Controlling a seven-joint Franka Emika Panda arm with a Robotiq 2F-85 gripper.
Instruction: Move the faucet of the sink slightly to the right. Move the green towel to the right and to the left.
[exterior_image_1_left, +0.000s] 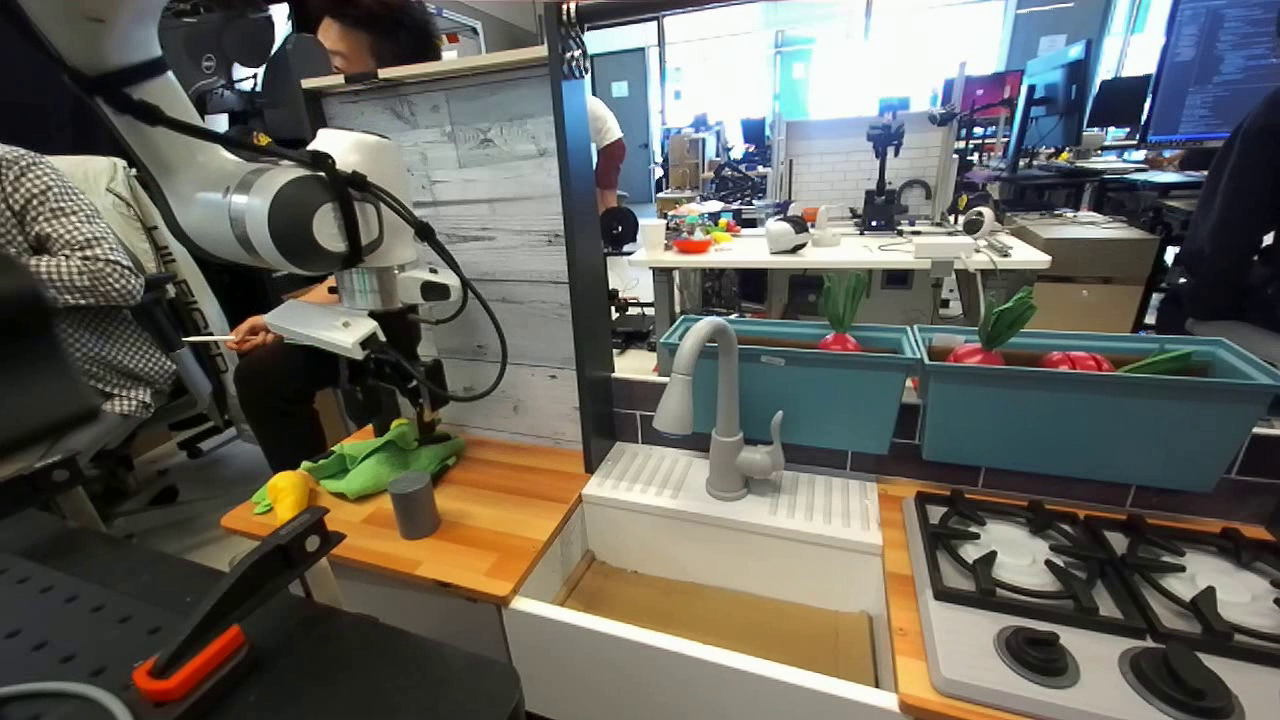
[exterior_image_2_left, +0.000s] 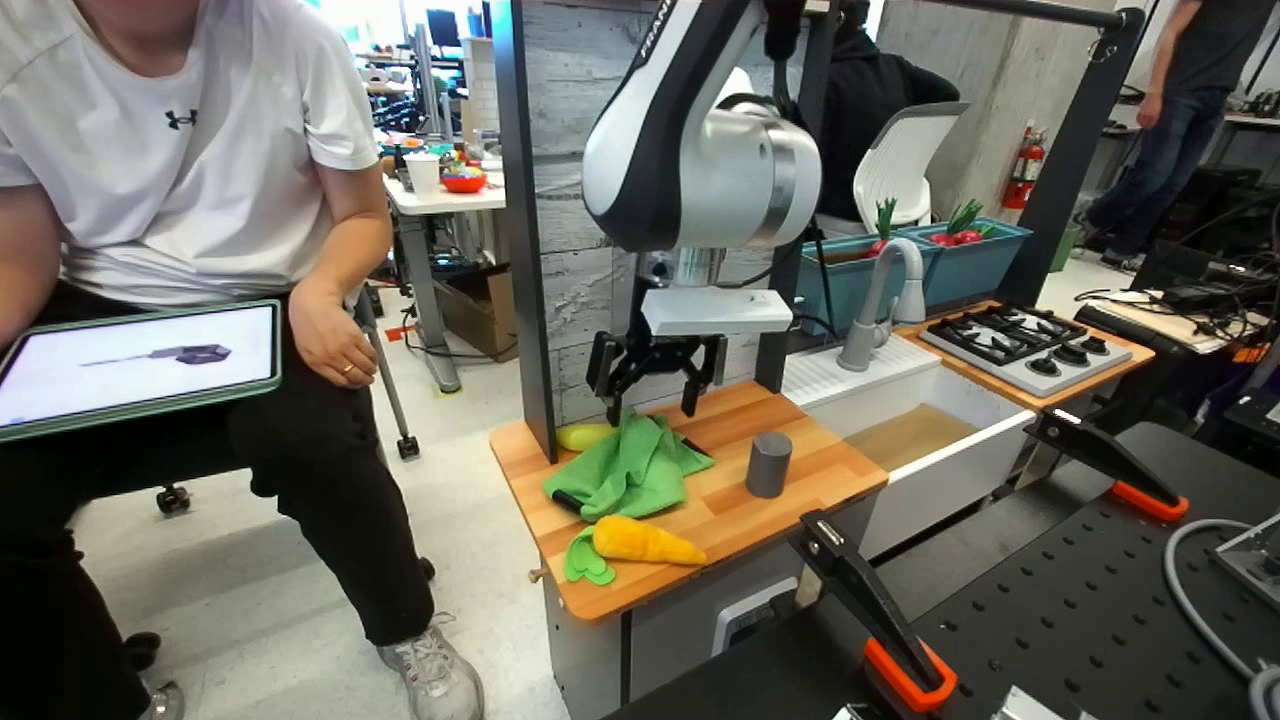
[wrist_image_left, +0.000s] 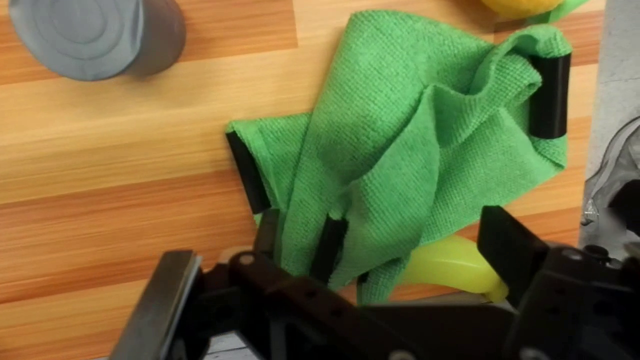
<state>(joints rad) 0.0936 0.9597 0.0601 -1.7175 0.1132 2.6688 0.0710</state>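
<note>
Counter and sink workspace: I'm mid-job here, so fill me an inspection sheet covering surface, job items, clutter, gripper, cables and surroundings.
Surface: wooden counter beside the sink; spills, nothing seen.
Job items: green towel, rumpled on the counter; gray faucet, upright behind the basin.
Clutter: gray cylinder and toy carrot near the towel; yellow-green item partly hidden by it.
Gripper: jaws apart, at the towel; contact cannot be told.
Cables: black cable loops along the arm; snags, nothing seen.
Surroundings: seated person with a tablet near the counter; stove beyond the sink.
</note>
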